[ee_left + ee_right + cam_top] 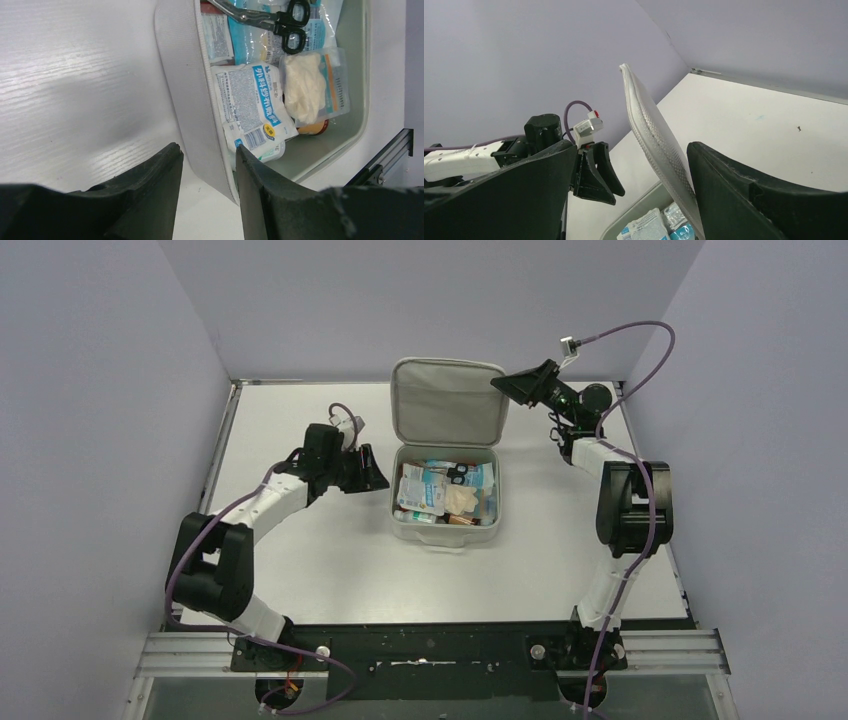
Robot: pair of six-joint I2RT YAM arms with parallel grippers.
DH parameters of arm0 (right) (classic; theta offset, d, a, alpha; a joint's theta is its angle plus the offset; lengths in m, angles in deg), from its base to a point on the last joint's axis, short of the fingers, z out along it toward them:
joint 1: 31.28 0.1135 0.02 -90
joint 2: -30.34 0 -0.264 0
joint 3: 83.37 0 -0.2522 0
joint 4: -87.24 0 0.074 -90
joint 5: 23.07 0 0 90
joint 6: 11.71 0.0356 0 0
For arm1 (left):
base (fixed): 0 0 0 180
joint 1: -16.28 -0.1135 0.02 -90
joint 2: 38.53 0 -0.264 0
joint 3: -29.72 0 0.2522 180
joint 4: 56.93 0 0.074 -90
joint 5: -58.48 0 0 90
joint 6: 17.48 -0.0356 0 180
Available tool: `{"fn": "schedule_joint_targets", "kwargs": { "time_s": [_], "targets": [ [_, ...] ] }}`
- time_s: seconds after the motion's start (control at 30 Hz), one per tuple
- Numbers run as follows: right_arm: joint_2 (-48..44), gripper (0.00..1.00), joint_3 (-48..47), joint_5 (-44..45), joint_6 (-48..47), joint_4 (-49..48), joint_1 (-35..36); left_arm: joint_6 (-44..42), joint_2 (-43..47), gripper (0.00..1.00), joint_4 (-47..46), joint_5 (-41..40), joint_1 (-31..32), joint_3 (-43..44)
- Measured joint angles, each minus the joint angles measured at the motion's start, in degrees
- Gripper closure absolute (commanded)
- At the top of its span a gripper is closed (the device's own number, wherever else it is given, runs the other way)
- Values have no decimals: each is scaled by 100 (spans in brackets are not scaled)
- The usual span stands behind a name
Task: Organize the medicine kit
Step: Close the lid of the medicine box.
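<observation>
The medicine kit (pixel 446 533) stands open mid-table, its grey lid (pixel 448 405) upright at the far side. Black scissors (pixel 280 22), a printed white packet (pixel 250 107) and a bag of white gauze (pixel 305 87) lie inside. My left gripper (pixel 375 475) (pixel 207 146) is at the box's left wall (pixel 185 90), its jaws astride it partway along; the inner finger (pixel 250 175) sits by the rim and the outer one stands apart from the wall. My right gripper (pixel 508 385) (pixel 631 147) is open wide at the lid's right edge (pixel 649 125), which lies close to one finger.
Purple-grey walls enclose the white table (pixel 300 560) on three sides. A metal rail (pixel 430 650) with the arm bases runs along the near edge. The left gripper's fingers (pixel 596 172) show in the right wrist view, beyond the lid.
</observation>
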Motion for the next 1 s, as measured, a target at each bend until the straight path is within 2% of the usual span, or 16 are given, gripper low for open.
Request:
{"fn": "schedule_joint_targets", "kwargs": {
  "time_s": [0.5, 0.83, 1.0],
  "targets": [
    [-1034, 12, 979, -352, 181, -175, 0, -20, 334, 57, 341, -26, -417, 426],
    [-1637, 13, 1845, -402, 87, -162, 11, -17, 678, 54, 404, -157, -422, 439],
    [-1781, 12, 2059, -426, -219, 367, 11, -20, 743, 50, 437, -293, -422, 428]
  ]
}}
